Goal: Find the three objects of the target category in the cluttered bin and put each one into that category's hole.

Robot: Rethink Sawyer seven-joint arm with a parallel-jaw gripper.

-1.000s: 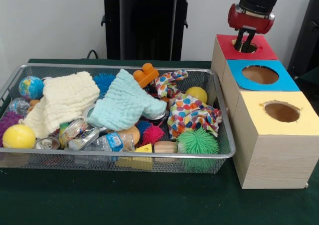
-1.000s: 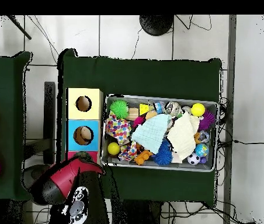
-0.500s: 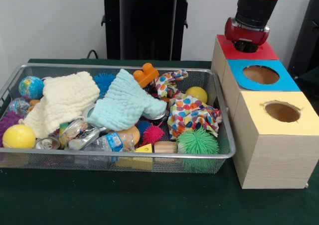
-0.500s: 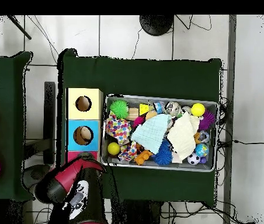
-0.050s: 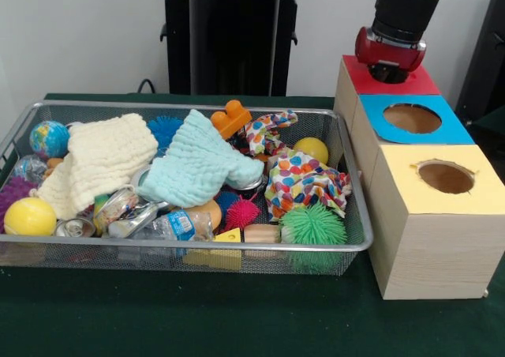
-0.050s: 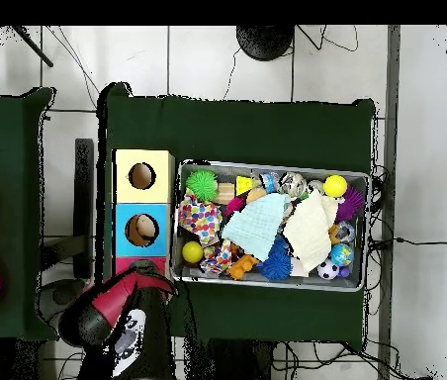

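The gripper [image 5: 390,73] sits down in the hole of the red box [image 5: 418,83], at the far end of the box row; whether it is spread or pressed together cannot be told. The wire bin [image 5: 357,242] beside the boxes holds cloths, balls and cans, with a green spiky ball [image 5: 313,226] at its near corner by the yellow box [image 5: 435,215].
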